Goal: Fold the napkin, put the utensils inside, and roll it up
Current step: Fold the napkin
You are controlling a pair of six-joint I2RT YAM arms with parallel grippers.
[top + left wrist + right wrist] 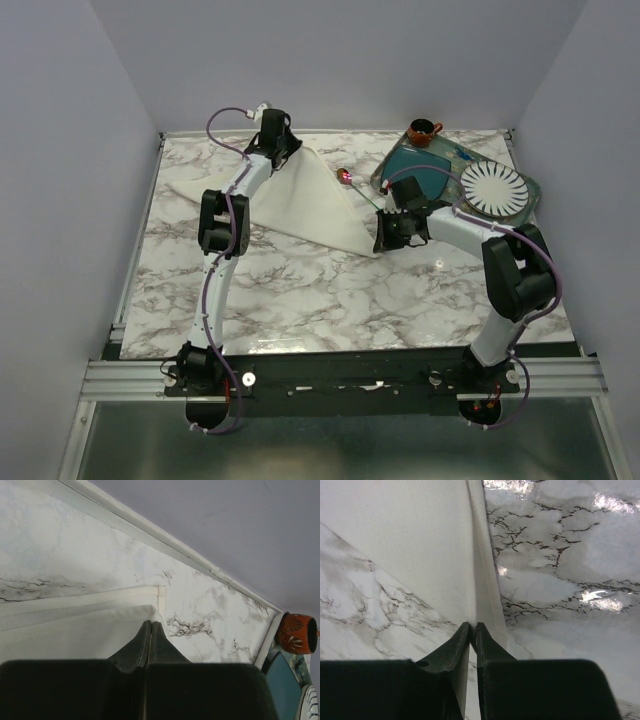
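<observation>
Right hand [472,626] pinching napkin [415,540] edge, left hand [151,624] likewise

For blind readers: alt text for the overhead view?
A cream napkin, folded triangular on a marble table, is pinched at two corners by the left claw and right claw. A spoon, cup and plate lie to its right.

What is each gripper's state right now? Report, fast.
Left gripper: closed, pinching the napkin at its far corner.
Right gripper: closed on the napkin's near corner.

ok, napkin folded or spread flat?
Folded. The napkin lies as a triangle on the table, and the left wrist view shows two stacked layers at its corner.
</observation>
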